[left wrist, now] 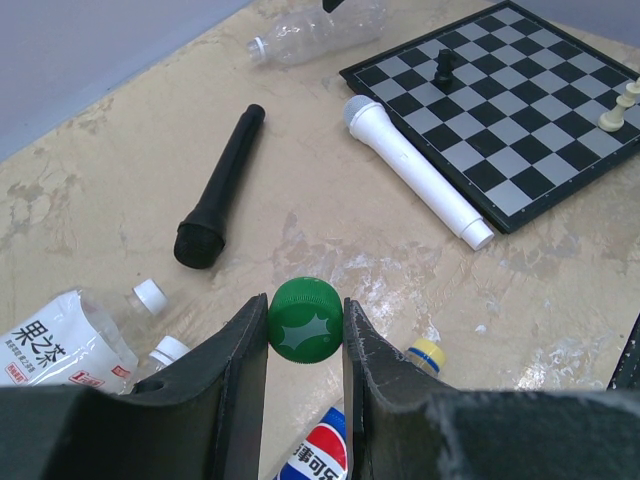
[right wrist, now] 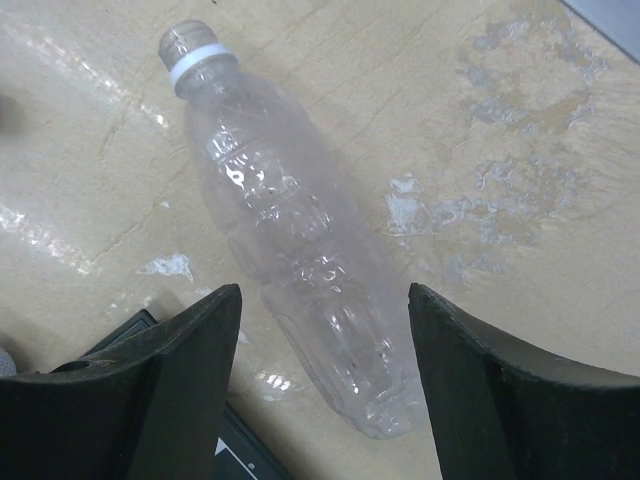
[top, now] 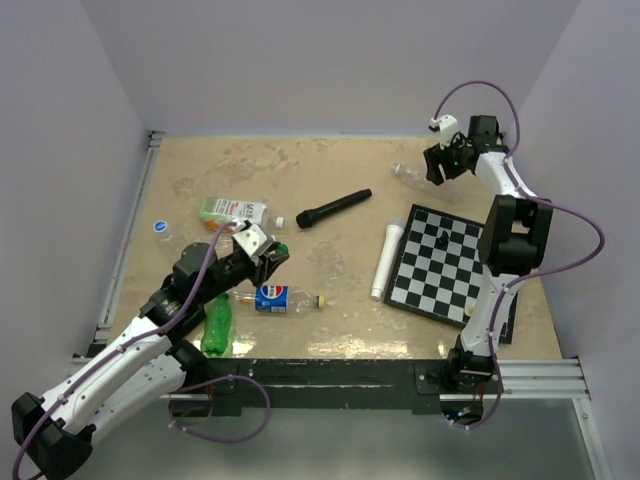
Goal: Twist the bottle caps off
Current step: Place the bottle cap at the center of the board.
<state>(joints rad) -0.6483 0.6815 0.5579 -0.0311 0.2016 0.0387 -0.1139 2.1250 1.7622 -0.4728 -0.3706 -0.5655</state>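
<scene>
pincer on the left (left wrist: pixel 303 308) pinches a green cap (left wrist: pixel 305 320), clear of any bottle; right pincer (right wrist: pixel 322 292) gapes wide over a clear bottle (right wrist: pixel 285 250), seemingly capless, ready to grasp.

A robot lab cell: plain lilac walls (top: pixel 330 60) enclose a railed beige tabletop (top: pixel 320 170).

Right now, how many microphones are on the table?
2. The black microphone lies near the table centre; the white microphone lies right of it, along the chessboard's left edge. None seems hidden.
</scene>
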